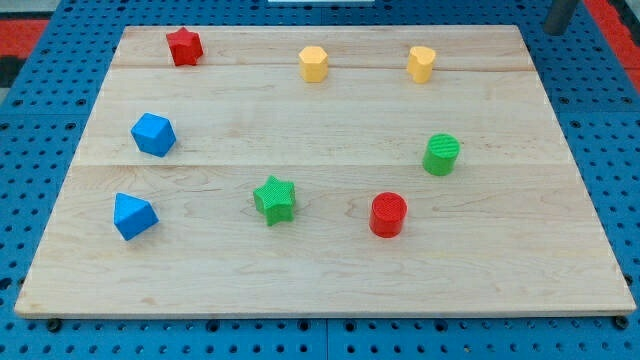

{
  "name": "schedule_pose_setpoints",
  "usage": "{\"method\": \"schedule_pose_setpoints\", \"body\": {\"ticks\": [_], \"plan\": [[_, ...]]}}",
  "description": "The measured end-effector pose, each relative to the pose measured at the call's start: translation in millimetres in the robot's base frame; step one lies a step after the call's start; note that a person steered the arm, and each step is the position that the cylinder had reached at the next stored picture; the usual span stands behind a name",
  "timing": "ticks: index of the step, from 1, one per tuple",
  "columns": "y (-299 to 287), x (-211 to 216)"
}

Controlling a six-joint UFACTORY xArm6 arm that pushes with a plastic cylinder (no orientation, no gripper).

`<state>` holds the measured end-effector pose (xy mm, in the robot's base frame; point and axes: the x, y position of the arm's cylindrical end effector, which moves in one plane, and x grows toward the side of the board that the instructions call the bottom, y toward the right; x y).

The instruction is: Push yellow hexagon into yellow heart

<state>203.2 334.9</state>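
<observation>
Hexagon (314, 63) and heart (421, 63) sit apart near the tabletop's (320, 260) far edge, the heart toward the far right corner.

The rod shows only at the far right corner, off the board; my tip is in view, but the tool's state cannot be told. The hexagon looks light, rigid and smooth, likely to slide easily. Best pushed on its left face, centred, or it may spin aside. No writing is visible.

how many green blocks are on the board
2: a green star near the view's bottom centre, and a green cylinder toward the view's right. Nothing on the board looks able to hide another.
</observation>
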Motion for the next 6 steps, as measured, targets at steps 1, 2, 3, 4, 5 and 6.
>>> {"method": "schedule_pose_setpoints", "body": {"ticks": [1, 2, 3, 4, 5, 6], "plan": [[-1, 0], [-25, 16], [-94, 43], [-114, 50], [-111, 79], [-148, 128]]}}
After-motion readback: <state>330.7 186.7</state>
